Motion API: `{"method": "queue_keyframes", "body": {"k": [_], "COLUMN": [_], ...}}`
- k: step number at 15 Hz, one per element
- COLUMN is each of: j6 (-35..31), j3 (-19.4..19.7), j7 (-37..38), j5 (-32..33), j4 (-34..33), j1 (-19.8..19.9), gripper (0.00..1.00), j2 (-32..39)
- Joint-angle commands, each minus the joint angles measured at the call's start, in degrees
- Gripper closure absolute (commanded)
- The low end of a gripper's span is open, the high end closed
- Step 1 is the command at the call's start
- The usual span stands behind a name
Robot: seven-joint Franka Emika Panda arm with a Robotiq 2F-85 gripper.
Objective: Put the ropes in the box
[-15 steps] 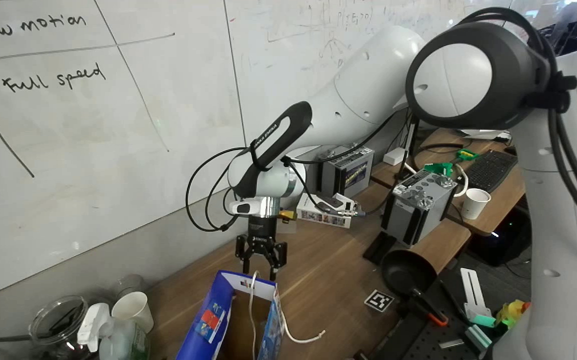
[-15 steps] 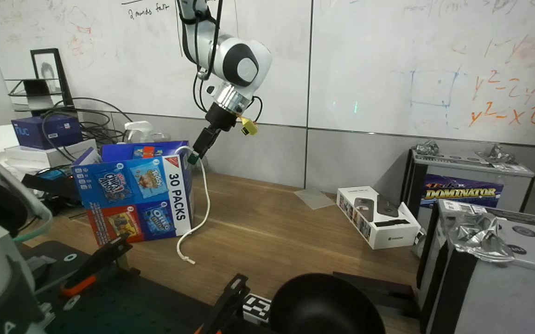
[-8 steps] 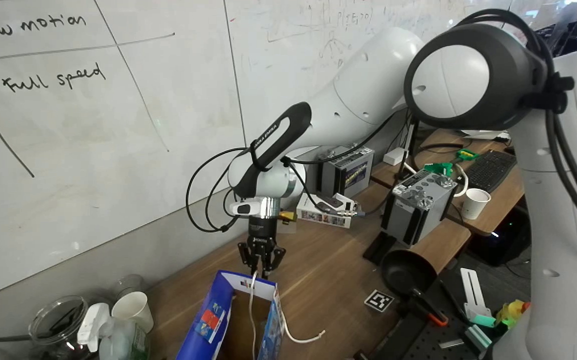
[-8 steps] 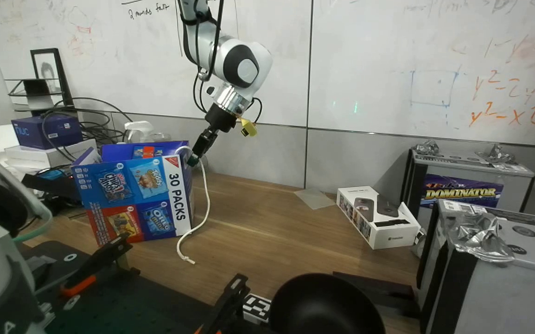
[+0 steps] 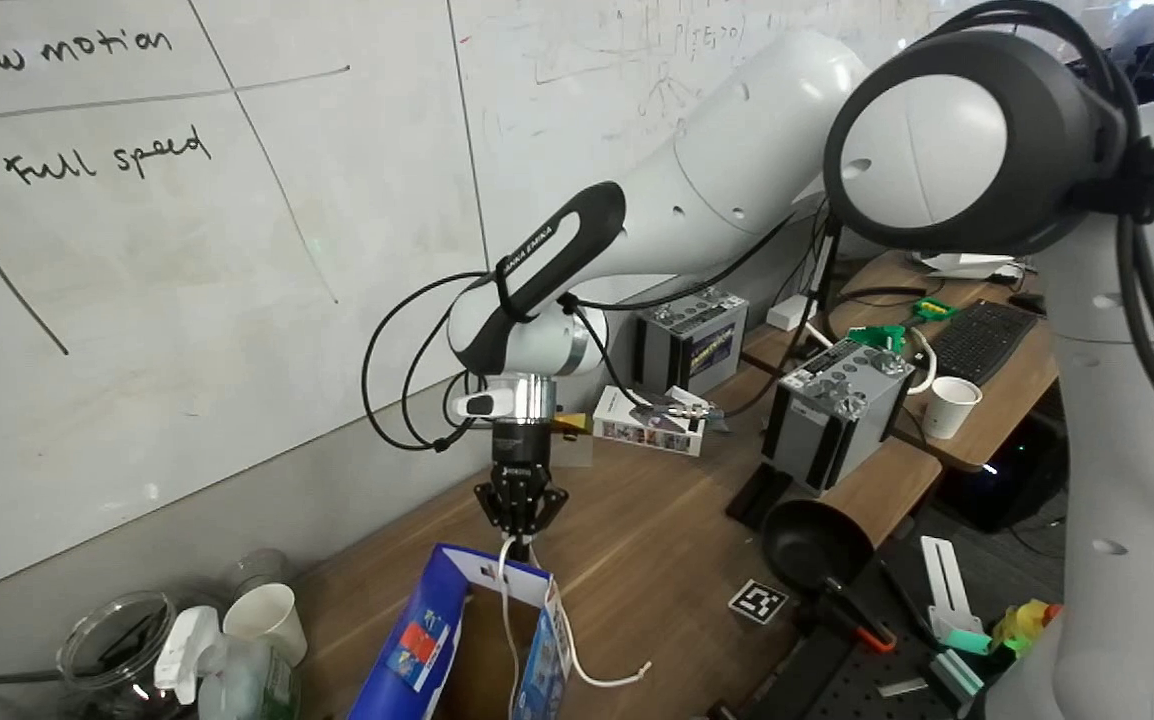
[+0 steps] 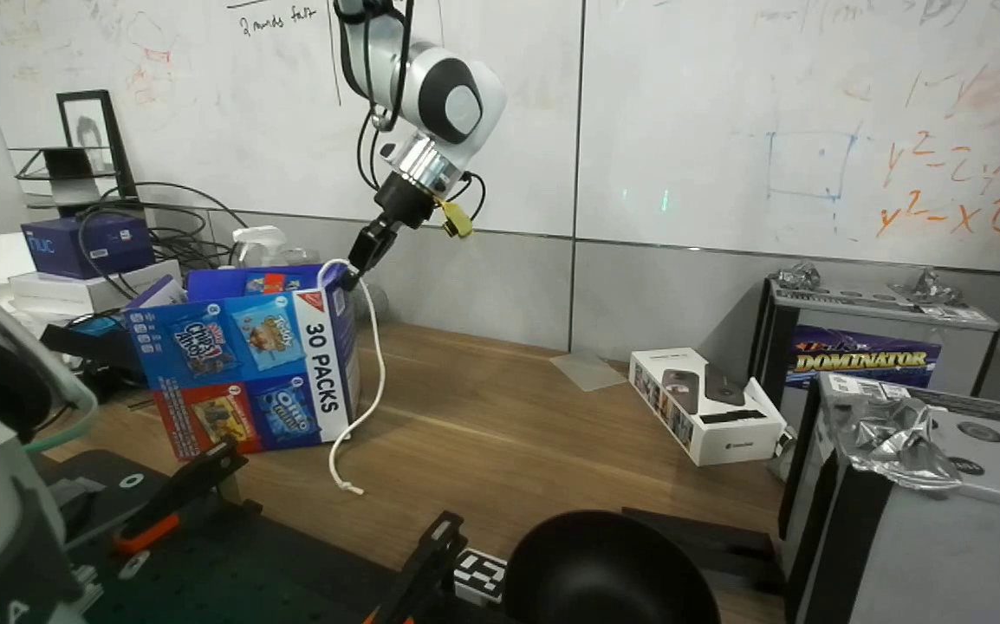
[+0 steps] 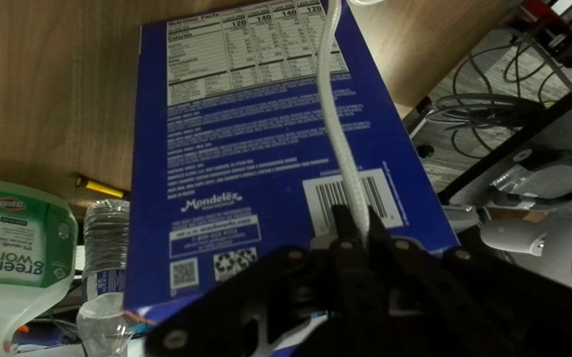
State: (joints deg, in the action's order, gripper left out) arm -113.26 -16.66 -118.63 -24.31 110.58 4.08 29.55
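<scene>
A thin white rope hangs over the end wall of the blue printed box. One part drops inside the box, seen from above in an exterior view; the other runs down outside, its knotted end on the tabletop. My gripper is above that end rim, pointing down, shut on the rope. In the wrist view the rope passes between the fingertips of the gripper, in front of the box's barcoded side. The box top is open; its far inside bottom is hidden.
A spray bottle and a paper cup stand beside the box, near the whiteboard wall. A black pan, a white phone carton and grey devices occupy other parts of the table.
The jaws have closed on the rope. My arm has then risen slightly, pulling the rope's loop up and a little left; in an exterior view the box has shifted and tilted slightly left.
</scene>
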Motion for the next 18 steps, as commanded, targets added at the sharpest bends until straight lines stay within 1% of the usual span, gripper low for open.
{"method": "queue_keyframes", "body": {"k": [1,6,11,14,18], "j6": [3.4,4.0,3.9,2.6,1.5], "j3": [0.7,0.7,0.4,0.6,0.9], "j7": [3.9,9.9,18.2,26.0,37.6], "j5": [-1.6,-2.1,-3.1,-2.3,-0.8], "j4": [2.5,5.1,7.4,8.3,9.1], "j1": [-2.0,-5.1,-9.6,-12.7,-15.7], "gripper": [0.91,0.92,0.89,0.91,0.9], "j2": [-7.0,-16.0,-26.2,-32.4,-40.0]}}
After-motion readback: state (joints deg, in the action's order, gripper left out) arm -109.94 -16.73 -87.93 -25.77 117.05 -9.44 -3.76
